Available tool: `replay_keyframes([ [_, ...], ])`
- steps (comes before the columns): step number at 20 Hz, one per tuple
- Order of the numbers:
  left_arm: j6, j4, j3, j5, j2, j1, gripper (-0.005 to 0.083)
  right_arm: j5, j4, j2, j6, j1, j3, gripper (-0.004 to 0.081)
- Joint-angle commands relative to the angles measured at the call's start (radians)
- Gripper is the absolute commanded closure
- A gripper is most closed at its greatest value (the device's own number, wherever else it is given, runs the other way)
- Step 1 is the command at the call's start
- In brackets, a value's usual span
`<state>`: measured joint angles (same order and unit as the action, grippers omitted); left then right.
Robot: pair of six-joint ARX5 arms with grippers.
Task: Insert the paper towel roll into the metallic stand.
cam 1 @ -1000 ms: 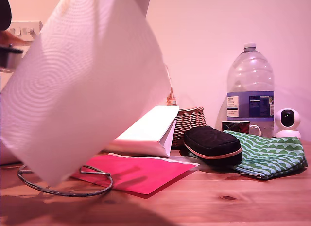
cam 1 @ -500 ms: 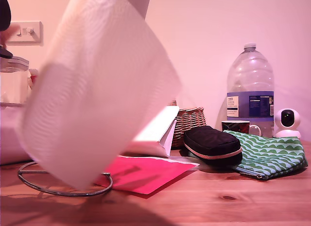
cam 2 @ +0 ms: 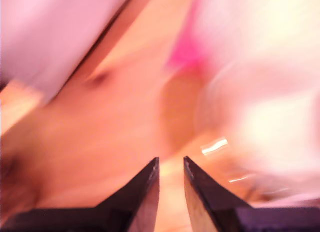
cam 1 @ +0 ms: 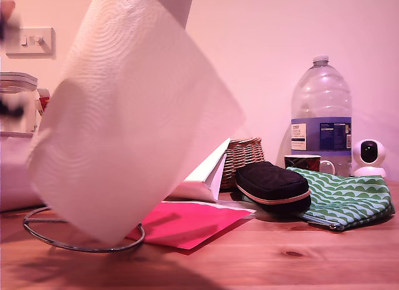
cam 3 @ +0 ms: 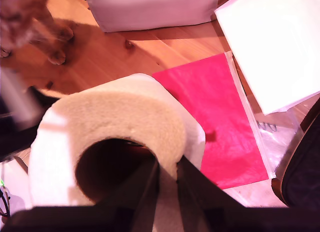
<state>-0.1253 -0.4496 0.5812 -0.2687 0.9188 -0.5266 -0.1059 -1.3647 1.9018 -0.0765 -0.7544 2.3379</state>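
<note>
The paper towel roll point(cam 1: 131, 115) hangs tilted over the table in the exterior view's left half, with its lower end down over the metallic stand point(cam 1: 81, 243). Only the stand's chrome ring base shows; the upright loop is hidden. My second gripper point(cam 3: 167, 167) is shut on the paper towel roll point(cam 3: 115, 117), one finger inside the hollow core and one outside the wall. My first gripper point(cam 2: 170, 162) is shut with nothing between its fingers. Its view is heavily blurred, showing wood and faint shiny glints.
Behind the ring lie a red sheet point(cam 1: 187, 221) and a flat white package point(cam 1: 202, 178). Toward the exterior view's right are a wicker basket point(cam 1: 243, 156), black pouch point(cam 1: 271, 184), green patterned pouch point(cam 1: 343, 199), mug point(cam 1: 302, 161), water bottle point(cam 1: 321, 115) and small white camera point(cam 1: 369, 156).
The roll's lower end has swung toward the exterior view's right and sunk over the ring base. A dark blurred shape at that view's left edge has shifted.
</note>
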Motion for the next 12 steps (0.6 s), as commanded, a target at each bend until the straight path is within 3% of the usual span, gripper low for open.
replay_keyframes([
  [1, -0.012, 0.0, -0.016, 0.056, -0.056, -0.024, 0.0645, 0.001, 0.005, -0.012, 0.011, -0.004, 0.026, 0.0783],
  [5, -0.039, -0.007, -0.016, 0.078, -0.143, -0.06, 0.0645, 0.002, 0.005, -0.012, 0.025, -0.004, 0.026, 0.0769],
  [10, -0.062, -0.019, -0.016, 0.081, -0.221, -0.085, 0.0645, 0.001, 0.005, -0.012, 0.025, -0.004, 0.026, 0.0655],
  [12, -0.061, -0.028, -0.016, 0.081, -0.245, -0.086, 0.0645, 0.001, 0.006, -0.012, 0.024, -0.004, 0.026, 0.0568],
])
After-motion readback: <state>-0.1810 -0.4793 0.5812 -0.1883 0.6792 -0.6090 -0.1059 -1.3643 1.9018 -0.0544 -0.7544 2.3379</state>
